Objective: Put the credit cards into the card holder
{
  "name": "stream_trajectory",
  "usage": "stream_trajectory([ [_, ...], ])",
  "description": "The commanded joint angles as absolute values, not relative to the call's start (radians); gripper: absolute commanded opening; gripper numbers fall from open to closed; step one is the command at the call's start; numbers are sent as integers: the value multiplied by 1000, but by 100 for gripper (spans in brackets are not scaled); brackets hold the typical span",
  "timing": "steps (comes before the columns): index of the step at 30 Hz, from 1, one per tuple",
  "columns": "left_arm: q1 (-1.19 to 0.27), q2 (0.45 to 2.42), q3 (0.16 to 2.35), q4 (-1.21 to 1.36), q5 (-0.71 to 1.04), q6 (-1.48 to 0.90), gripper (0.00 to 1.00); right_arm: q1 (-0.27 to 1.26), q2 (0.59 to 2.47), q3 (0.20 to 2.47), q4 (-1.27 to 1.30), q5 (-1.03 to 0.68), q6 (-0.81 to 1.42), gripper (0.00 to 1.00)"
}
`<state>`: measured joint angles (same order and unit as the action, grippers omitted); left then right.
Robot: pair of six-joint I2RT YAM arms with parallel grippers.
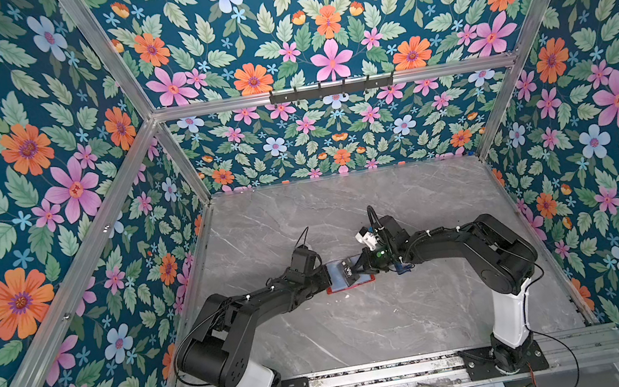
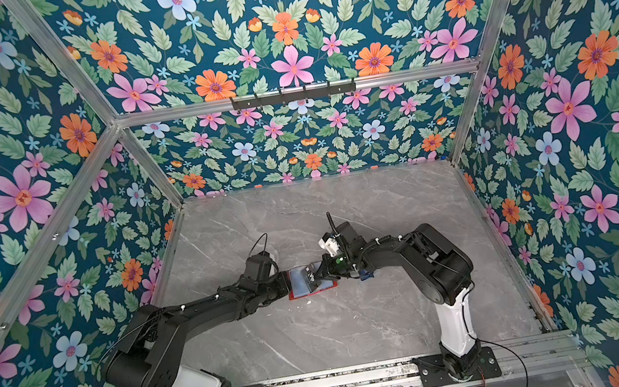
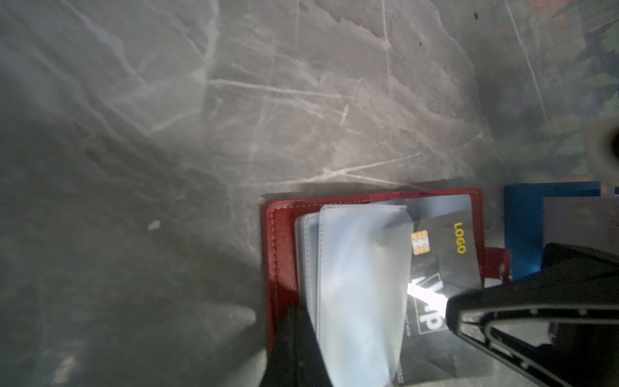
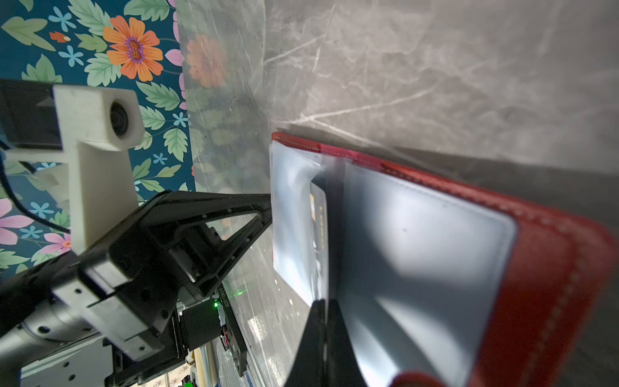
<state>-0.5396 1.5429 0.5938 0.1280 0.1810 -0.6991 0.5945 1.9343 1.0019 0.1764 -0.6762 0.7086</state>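
The card holder (image 1: 348,287) (image 2: 315,291), a red wallet, lies open in the middle of the table in both top views. My left gripper (image 1: 328,277) (image 3: 310,325) is shut on the edge of a pale clear sleeve (image 3: 361,268) and holds it lifted off the cover (image 3: 284,241). My right gripper (image 1: 361,264) (image 4: 324,305) is shut on a dark credit card (image 3: 445,248) (image 4: 318,214) with a gold chip and "VIP" print. The card lies partly under the lifted sleeve, over the wallet's right half (image 4: 552,268).
A small blue tray (image 1: 404,270) (image 3: 522,228) sits just right of the wallet, under my right wrist. Both arms meet over the wallet. Flowered walls and aluminium rails enclose the grey marble table (image 1: 363,329).
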Motion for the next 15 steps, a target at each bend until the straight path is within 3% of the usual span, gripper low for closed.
stream_trajectory([
  [1,-542,1552,586,20,163,-682,1,595,1928,993,211,-631,741,0],
  [15,-544,1555,584,21,159,-685,1,597,1948,974,293,-634,801,0],
])
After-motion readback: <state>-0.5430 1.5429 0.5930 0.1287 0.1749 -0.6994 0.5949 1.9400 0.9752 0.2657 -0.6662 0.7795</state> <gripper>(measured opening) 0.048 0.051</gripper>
